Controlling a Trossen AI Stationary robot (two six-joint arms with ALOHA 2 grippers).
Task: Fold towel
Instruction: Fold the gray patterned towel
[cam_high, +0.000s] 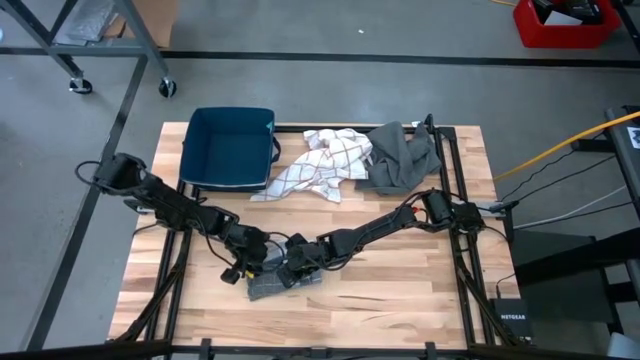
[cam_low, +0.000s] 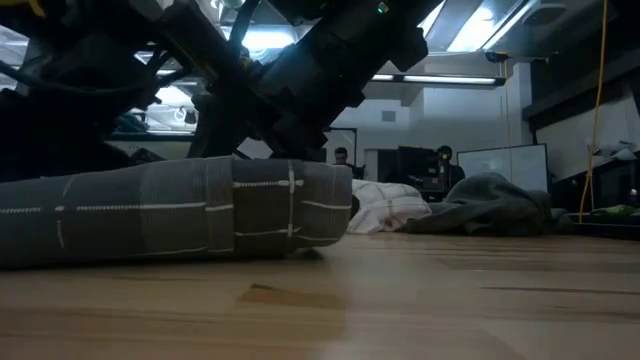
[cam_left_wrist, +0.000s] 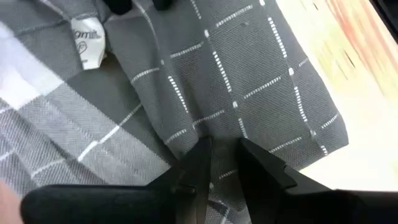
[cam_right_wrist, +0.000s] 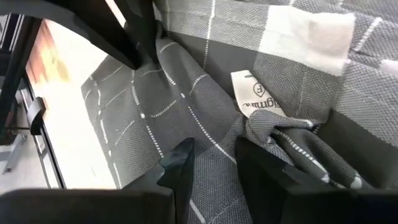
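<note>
Low view: grey towel (cam_low: 170, 210) nearest cam, lying on bench (cam_low: 420, 300) as a long low roll, long axis running across the pic; dark arms crowd over its top, pincer tips hidden here; white checked cloth (cam_low: 385, 212) & dark grey cloth (cam_low: 490, 212) lie well behind
High view: towel (cam_high: 285, 285) at the near-middle of bench (cam_high: 400, 300), a small flat bundle w/ long axis side to side; left pincer (cam_high: 247, 268) at its left end, right pincer (cam_high: 300, 262) on its top edge, just beside each other; both arms equally near, each reaching in from its own side; blue bin (cam_high: 230, 148), white checked cloth (cam_high: 320, 165), dark grey cloth (cam_high: 402, 155) sit along the far edge, well apart from the work
Left wrist view: left pincer (cam_left_wrist: 225, 155) narrow, fingers (cam_left_wrist: 261, 163) pressed down on grey checked fabric, a ridge of cloth between them; looks like a pinch on a fold, my read only; white care label (cam_left_wrist: 89, 40) farther off
Right wrist view: right pincer (cam_right_wrist: 211, 158) narrow too, tips at a bunched twist of towel next to care label (cam_right_wrist: 256, 93); gripped or just touching, cannot tell
Key relation: towel lies directly under both pincers, free edge pointing away toward bare bench, so next fold likely goes along the long axis
</note>
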